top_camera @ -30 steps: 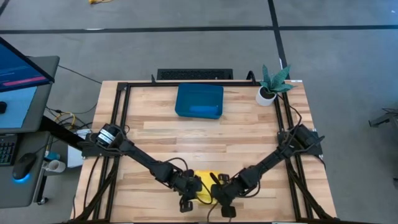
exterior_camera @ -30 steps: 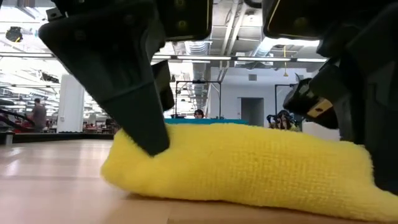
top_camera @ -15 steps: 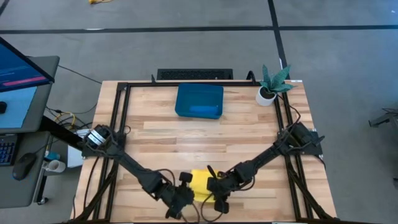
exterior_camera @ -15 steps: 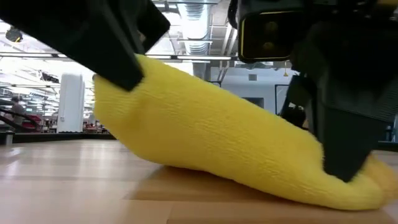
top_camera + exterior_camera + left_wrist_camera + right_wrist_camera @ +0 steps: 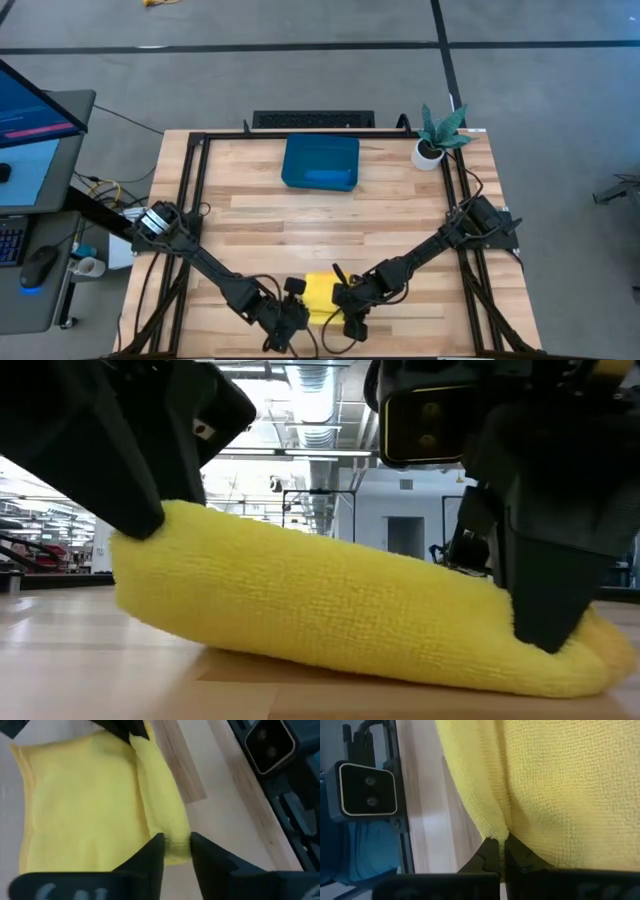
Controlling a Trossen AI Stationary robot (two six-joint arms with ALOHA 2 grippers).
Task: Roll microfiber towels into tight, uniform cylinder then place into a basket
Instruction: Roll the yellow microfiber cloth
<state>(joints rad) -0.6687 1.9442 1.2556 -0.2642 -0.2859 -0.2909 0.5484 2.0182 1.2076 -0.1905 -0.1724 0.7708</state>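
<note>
**Yellow towel mid-roll at the counter's near edge**

You are still in the rolling step. The yellow towel (image 5: 320, 297) lies on the counter (image 5: 400, 215) at its near edge, between your two hands, partly rolled: the left wrist view shows a thick fold along one side with a flat panel beside it. The basket (image 5: 320, 162) sits well apart at the far side, with what looks like the blue towel (image 5: 328, 177) already inside.

Your right hand (image 5: 496, 845) is pinched tight on a corner of the yellow towel, its fingers all but touching. Your left hand (image 5: 176, 845) has its fingers a little apart around the end of the fold; from these views you cannot tell whether it truly grips or is letting go.

Next, you probably need a fresh hold with the left hand so both ends turn evenly; otherwise the roll could come out loose or tapered.

Compared with a second ago, both hands have shifted only slightly. In the low view the towel's left end, raised half a second ago, has dropped closer to the wood, and the left hand's fingers have parted from a tighter pinch.
</note>
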